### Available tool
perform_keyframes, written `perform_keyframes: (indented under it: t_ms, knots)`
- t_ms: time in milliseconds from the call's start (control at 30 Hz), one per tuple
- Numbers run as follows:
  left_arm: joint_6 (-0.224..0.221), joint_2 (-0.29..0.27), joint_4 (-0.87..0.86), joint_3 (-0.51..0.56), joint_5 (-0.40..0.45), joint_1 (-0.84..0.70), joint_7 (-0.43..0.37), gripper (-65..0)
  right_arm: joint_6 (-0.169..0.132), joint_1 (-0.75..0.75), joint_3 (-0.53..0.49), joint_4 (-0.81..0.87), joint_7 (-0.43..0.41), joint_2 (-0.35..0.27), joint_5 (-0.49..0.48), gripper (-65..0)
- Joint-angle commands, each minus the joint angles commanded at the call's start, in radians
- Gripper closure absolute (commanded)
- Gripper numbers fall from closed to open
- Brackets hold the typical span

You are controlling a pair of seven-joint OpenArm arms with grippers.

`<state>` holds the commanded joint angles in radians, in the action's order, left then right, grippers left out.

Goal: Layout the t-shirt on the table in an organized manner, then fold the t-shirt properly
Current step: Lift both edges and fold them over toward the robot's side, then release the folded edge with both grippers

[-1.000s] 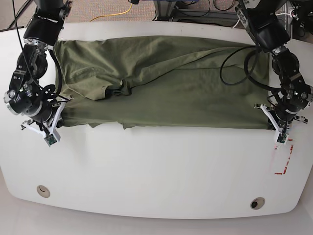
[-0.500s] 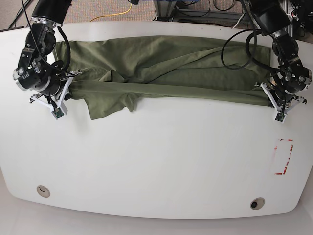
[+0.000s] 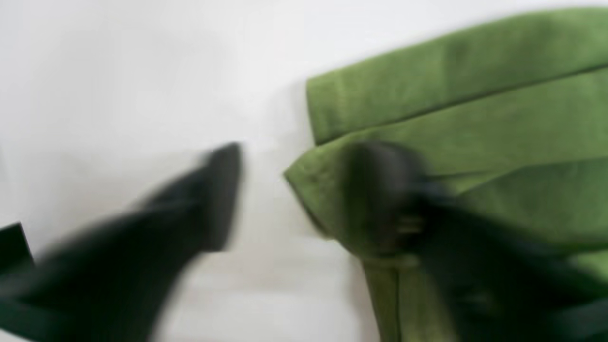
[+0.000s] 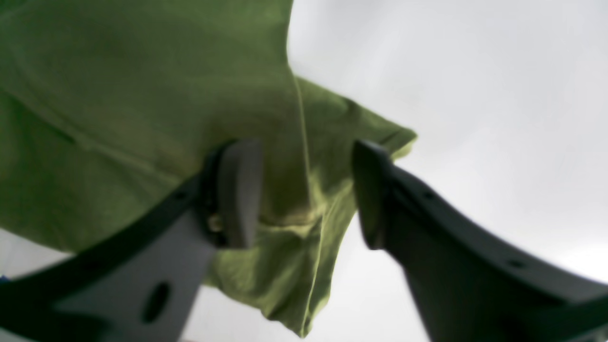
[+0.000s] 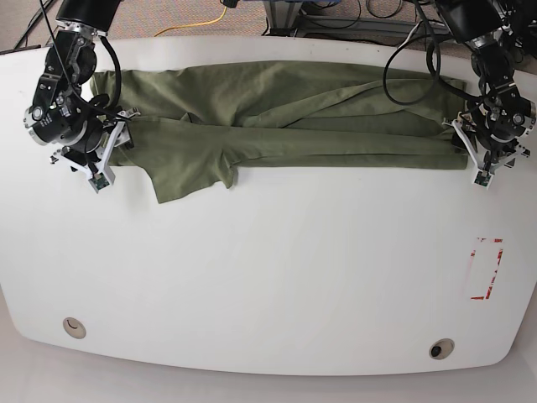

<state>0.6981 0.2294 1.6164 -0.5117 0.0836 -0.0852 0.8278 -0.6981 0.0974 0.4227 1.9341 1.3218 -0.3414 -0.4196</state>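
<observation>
Since half a second ago I have carried the near edge of the olive-green cotton t-shirt (image 5: 277,126) back toward twelve o'clock, and both grips have let go. My right gripper (image 4: 306,192) stands with fingers apart around a cloth corner; my left gripper (image 3: 289,199) is likewise spread. The shirt lies as a long band across the far part of the large white smooth table (image 5: 268,277), one sleeve spilling toward six. This looks like mid-fold. Next I'd tuck that sleeve; there's ample bare room toward six.
</observation>
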Motion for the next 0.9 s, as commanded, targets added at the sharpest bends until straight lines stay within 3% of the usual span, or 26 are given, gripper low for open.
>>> perform_keyframes:
  t_ms: [100, 267, 533, 900]
  knots:
    - [0.0, 0.023, 0.0, 0.0, 0.0, 0.002, 0.002, -48.5, 0.0, -0.011, 0.0, 0.026, 0.0, 0.002, -0.002, -54.9]
    - [0.0, 0.046, 0.021, 0.0, -0.002, 0.009, 0.002, -47.2, 0.0, -0.078, -0.005, 0.026, 0.002, 0.006, -0.003, -54.4]
    - [0.0, 0.071, 0.137, -0.003, -0.006, 0.051, 0.0, -47.2, 0.0, -0.235, -0.018, -0.155, -0.003, 0.114, 0.003, -54.4]
    - [0.0, 0.064, 0.216, -0.064, -0.008, 0.103, 0.0, -47.1, 0.0, -0.316, -0.091, -0.437, -0.147, 0.129, 0.005, -54.4]
